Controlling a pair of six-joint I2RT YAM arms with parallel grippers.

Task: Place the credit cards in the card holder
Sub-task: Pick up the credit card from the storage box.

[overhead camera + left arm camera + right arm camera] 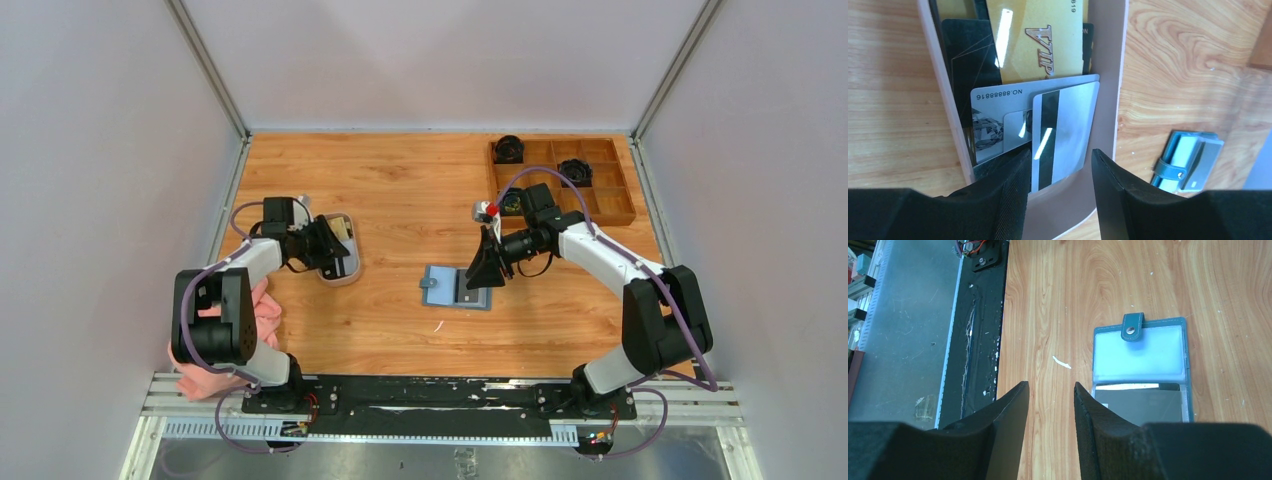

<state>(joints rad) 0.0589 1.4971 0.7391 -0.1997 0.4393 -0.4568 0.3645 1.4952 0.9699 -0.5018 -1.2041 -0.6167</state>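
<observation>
Several credit cards lie in a small white oval dish (347, 272). In the left wrist view they are a gold VIP card (1040, 40), a black card (968, 65) and silver cards (998, 107). My left gripper (333, 250) is open, low over the dish (1110, 75), its fingers either side of a silver card with a black stripe (1068, 130). The teal-blue card holder (452, 288) lies open on the table, with a dark card (1140, 405) in its lower pocket. My right gripper (482, 274) is open and empty, near the holder's right edge.
A brown wooden compartment tray (624, 195) with black round parts stands at the back right. A pink cloth (264, 306) lies by the left arm's base. A small white scrap (1062, 362) lies on the wood near the holder. The card holder also shows in the left wrist view (1190, 160).
</observation>
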